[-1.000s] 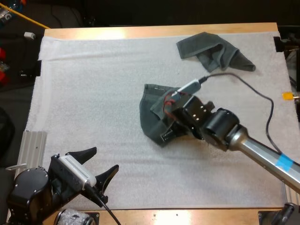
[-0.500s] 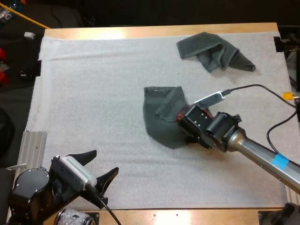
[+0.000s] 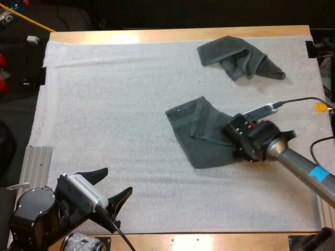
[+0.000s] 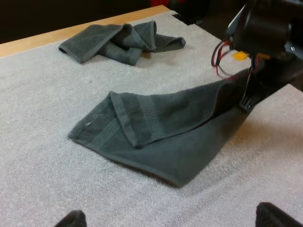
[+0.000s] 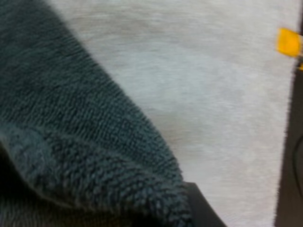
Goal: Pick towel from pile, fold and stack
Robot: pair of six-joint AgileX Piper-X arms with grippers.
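A dark grey-green towel (image 3: 201, 133) lies partly folded over itself at the middle of the mat. My right gripper (image 3: 237, 142) is at its right edge, shut on the cloth, which stretches from there to the left. From the left wrist the same towel (image 4: 161, 127) has one flap turned over, and the right gripper (image 4: 247, 97) pinches its far corner. Up close, the towel's weave (image 5: 71, 132) bunches against a black finger (image 5: 201, 208). A second, crumpled towel (image 3: 238, 56) lies at the back right. My left gripper (image 3: 117, 178) hovers open over the mat's near left.
The white mat (image 3: 104, 104) is bare on its left half and along the near side. The crumpled towel (image 4: 118, 41) sits close to the table's far wooden edge (image 3: 172, 35). A ribbed metal block (image 3: 37, 162) stands off the mat's left edge.
My right gripper has pulled to the right with the towel's edge, dragging and spreading the towel out from a bunched heap. The left arm has stayed still.
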